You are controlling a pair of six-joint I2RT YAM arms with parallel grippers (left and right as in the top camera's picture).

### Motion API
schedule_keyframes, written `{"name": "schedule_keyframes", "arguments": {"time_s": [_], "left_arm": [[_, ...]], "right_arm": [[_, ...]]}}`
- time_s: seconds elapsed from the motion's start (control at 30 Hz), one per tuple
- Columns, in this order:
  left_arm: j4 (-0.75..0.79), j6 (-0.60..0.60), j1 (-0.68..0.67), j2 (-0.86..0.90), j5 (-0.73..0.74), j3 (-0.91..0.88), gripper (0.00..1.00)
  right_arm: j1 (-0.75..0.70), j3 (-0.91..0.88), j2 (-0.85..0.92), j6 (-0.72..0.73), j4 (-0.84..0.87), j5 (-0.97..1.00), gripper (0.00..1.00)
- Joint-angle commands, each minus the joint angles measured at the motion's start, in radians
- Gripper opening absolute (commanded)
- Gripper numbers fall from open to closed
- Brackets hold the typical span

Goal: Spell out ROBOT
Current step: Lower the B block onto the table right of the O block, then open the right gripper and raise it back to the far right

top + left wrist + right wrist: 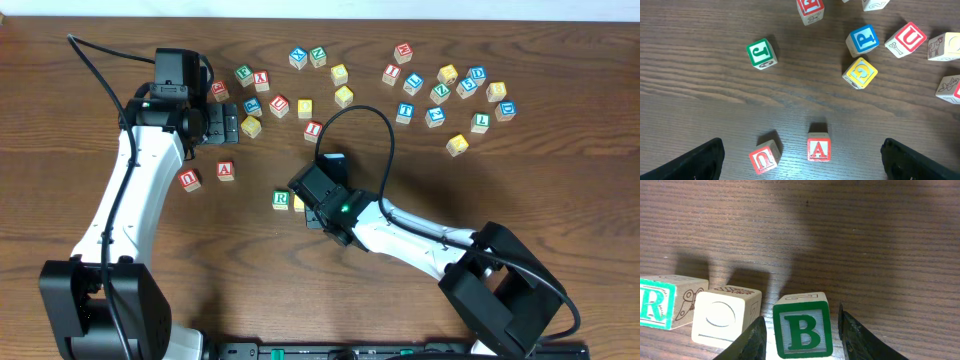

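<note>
In the right wrist view three cubes stand in a row on the table: a green R (pixel 657 302), a pale cube with a faint O (pixel 725 316), and a green B (pixel 802 330). My right gripper (pixel 801 316) straddles the B, jaws slightly apart from its sides, open. From overhead I see the R (pixel 281 199) and the yellow cube (pixel 298 202); the right gripper (pixel 318 212) hides the B. My left gripper (pixel 225 125) is open wide over the table near a red A (pixel 818 149) and a red U (pixel 763 157), holding nothing.
Many loose letter cubes lie scattered along the table's far side, among them a blue one that looks like a T (pixel 405 111) and a yellow one (pixel 457 144). A green J (pixel 761 53), a blue P (pixel 863 39) and a yellow cube (pixel 860 73) lie ahead of the left gripper.
</note>
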Motion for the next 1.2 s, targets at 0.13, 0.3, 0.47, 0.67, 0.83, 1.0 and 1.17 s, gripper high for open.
{"name": "schedule_keyframes", "arguments": {"time_s": [0.13,0.3,0.47,0.67,0.83,1.0,1.17], "left_arm": [[-0.003,0.006,0.004,0.003,0.002,0.002,0.98],[-0.003,0.006,0.004,0.003,0.002,0.002,0.98],[-0.003,0.006,0.004,0.003,0.002,0.002,0.98],[-0.003,0.006,0.004,0.003,0.002,0.002,0.98],[-0.003,0.006,0.004,0.003,0.002,0.002,0.98],[-0.003,0.006,0.004,0.003,0.002,0.002,0.98],[-0.003,0.006,0.004,0.003,0.002,0.002,0.98]], "right_arm": [[-0.004,-0.005,0.018,-0.002,0.0,0.006,0.41],[-0.004,-0.005,0.017,-0.002,0.0,0.006,0.41],[-0.004,-0.004,0.017,-0.003,0.003,0.006,0.41],[-0.004,0.004,0.017,-0.013,-0.002,0.006,0.4],[-0.004,0.009,0.012,-0.018,-0.005,0.006,0.4],[-0.004,0.01,0.008,-0.022,-0.005,0.006,0.41],[-0.004,0.01,0.003,-0.032,-0.005,0.006,0.42]]}}
